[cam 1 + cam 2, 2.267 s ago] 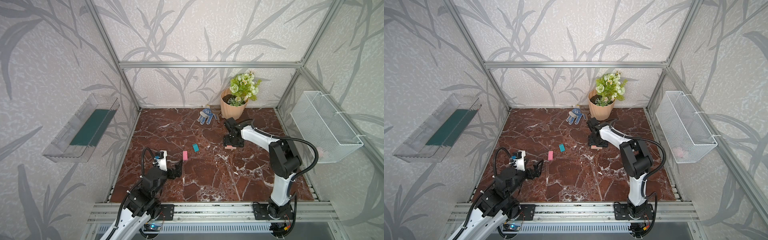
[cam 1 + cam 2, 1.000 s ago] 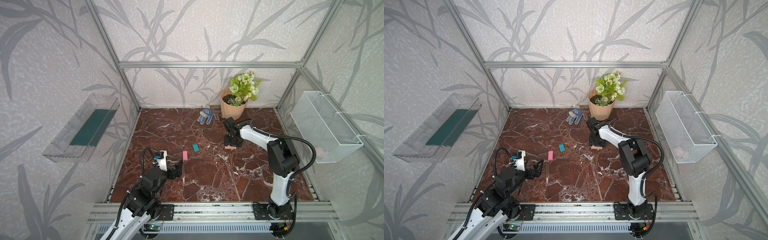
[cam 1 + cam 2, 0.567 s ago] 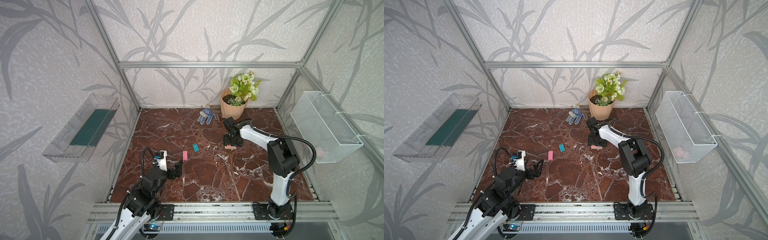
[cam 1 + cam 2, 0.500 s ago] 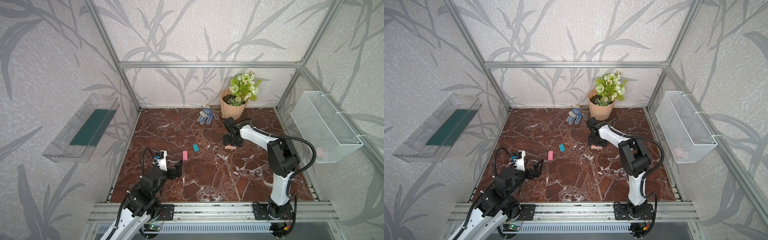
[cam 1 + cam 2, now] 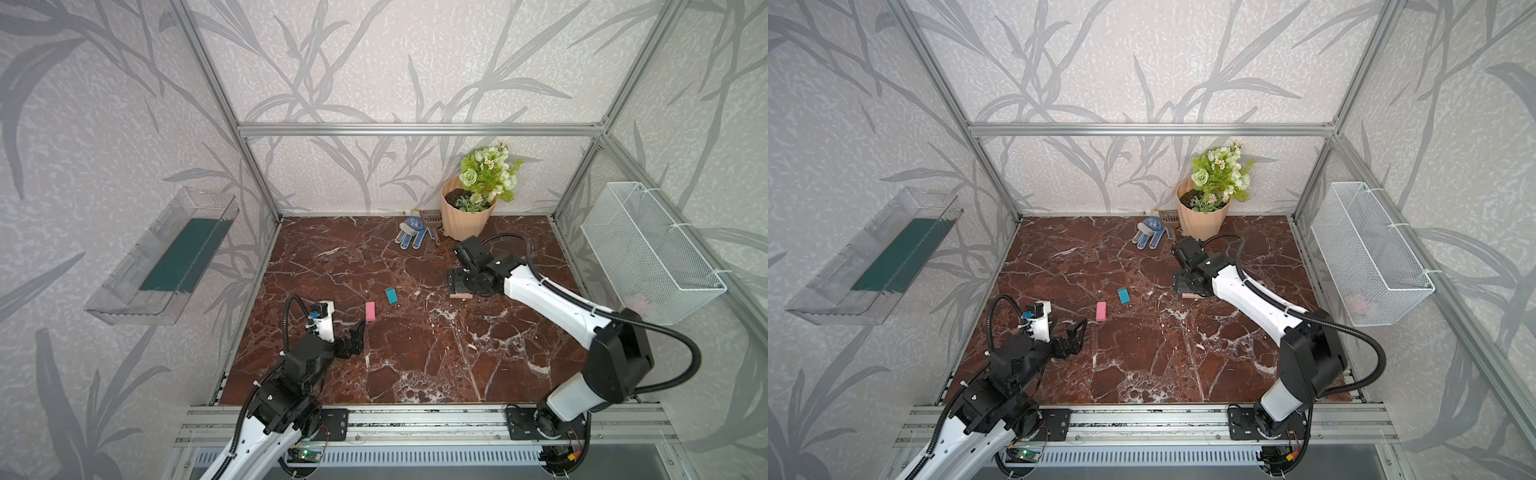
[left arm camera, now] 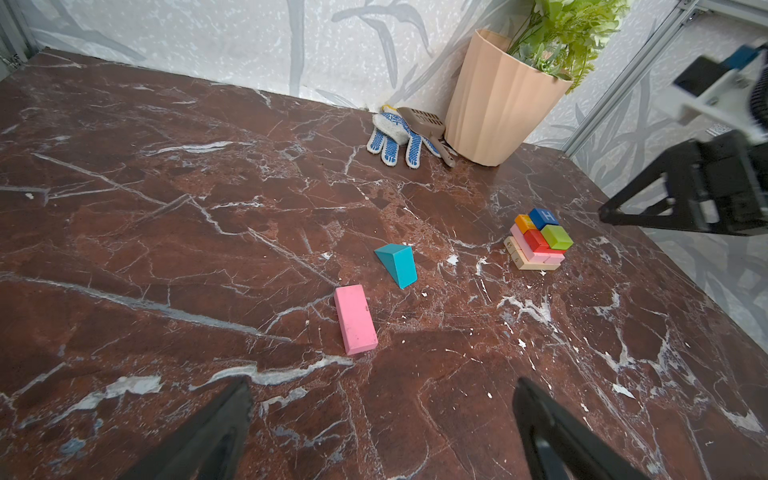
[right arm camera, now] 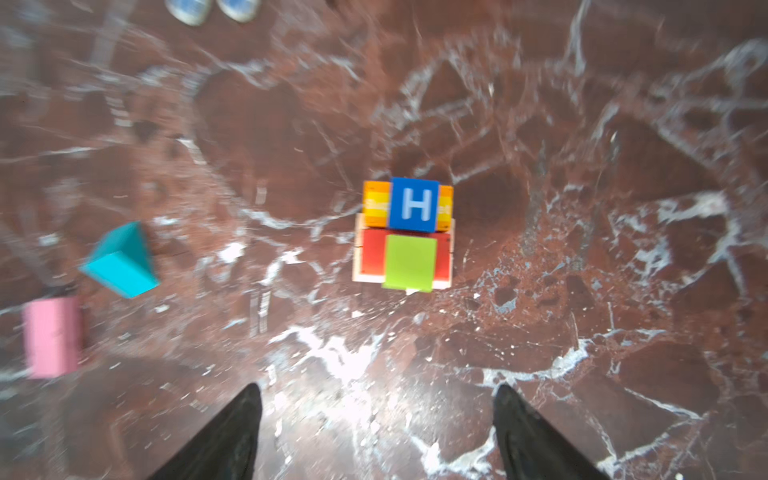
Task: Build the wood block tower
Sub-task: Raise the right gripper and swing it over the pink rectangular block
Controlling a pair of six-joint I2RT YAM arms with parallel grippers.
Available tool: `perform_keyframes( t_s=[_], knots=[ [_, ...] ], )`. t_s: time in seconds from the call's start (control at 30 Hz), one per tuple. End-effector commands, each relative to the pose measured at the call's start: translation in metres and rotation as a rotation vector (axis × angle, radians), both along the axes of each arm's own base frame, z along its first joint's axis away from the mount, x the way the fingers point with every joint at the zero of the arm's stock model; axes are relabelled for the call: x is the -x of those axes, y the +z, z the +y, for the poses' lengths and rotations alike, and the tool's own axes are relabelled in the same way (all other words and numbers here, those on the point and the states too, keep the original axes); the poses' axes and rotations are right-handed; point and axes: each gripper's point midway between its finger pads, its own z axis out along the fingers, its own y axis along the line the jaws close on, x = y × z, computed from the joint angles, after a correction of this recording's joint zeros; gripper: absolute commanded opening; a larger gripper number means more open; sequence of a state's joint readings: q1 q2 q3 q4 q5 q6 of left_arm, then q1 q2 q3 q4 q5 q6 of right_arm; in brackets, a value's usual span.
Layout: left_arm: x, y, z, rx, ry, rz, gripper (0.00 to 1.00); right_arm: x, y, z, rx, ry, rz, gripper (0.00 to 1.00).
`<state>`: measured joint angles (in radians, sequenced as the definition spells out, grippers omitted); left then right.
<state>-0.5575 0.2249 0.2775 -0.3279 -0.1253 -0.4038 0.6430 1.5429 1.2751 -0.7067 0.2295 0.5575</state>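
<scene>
Now the right gripper (image 7: 376,388) has let go, jaws wide and empty over the tower (image 5: 460,296) at 3 o'clock of the table (image 5: 415,365) centre in a top view, blue H cube (image 7: 414,203) seated on top, so the pink block (image 5: 370,311) and teal wedge (image 5: 390,295) at its 9 o'clock remain to stack.

L gripper (image 6: 382,419), R gripper (image 7: 374,424): jaws apart.

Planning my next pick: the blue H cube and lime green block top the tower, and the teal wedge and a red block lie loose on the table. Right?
No. Beside the teal wedge lies a pink block, not a red one, as the left wrist view shows. The blue H cube and lime green block do top the tower.
</scene>
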Motion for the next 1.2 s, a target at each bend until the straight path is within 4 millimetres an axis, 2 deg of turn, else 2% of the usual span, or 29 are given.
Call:
perform_keyframes(
  t_s=[0.0,0.07,0.13,0.2,0.3,0.5,0.6,0.7,0.73,0.77,0.97,1.17],
  knots=[
    [0.0,0.007,0.0,0.012,0.004,-0.016,0.99,0.012,0.025,0.023,0.023,0.053,-0.15,0.85],
    [0.0,0.007,0.0,0.012,0.004,-0.014,0.99,0.021,0.031,0.044,-0.002,0.104,-0.197,0.84],
    [0.0,0.007,0.001,0.012,0.007,-0.015,0.99,0.027,0.029,0.069,-0.056,0.16,-0.218,0.84],
    [0.0,0.007,0.001,0.012,0.009,-0.014,0.99,0.031,0.019,0.089,-0.085,0.205,-0.174,0.84],
    [0.0,0.007,0.003,0.012,0.021,-0.015,0.99,0.038,0.0,0.111,-0.057,0.274,-0.019,0.83],
    [0.0,0.006,0.016,0.013,0.09,-0.011,0.99,0.051,-0.019,0.167,-0.018,0.404,-0.026,0.82],
    [0.002,0.008,0.028,0.016,0.152,-0.019,0.99,0.052,-0.029,0.182,-0.029,0.399,0.004,0.83],
    [0.006,0.008,0.049,0.019,0.254,-0.025,0.99,0.048,-0.039,0.195,-0.02,0.392,0.027,0.82],
    [0.007,0.008,0.055,0.022,0.283,-0.028,0.99,0.058,-0.044,0.206,0.001,0.417,0.033,0.8],
    [0.009,0.009,0.058,0.025,0.298,-0.034,0.99,0.058,-0.047,0.209,0.02,0.412,0.035,0.79],
    [0.012,0.01,0.063,0.044,0.311,-0.056,0.99,0.059,-0.067,0.234,0.054,0.433,0.083,0.75],
    [0.01,0.009,0.059,0.038,0.296,-0.048,0.99,0.054,-0.088,0.243,0.096,0.413,0.123,0.74]
  ],
)
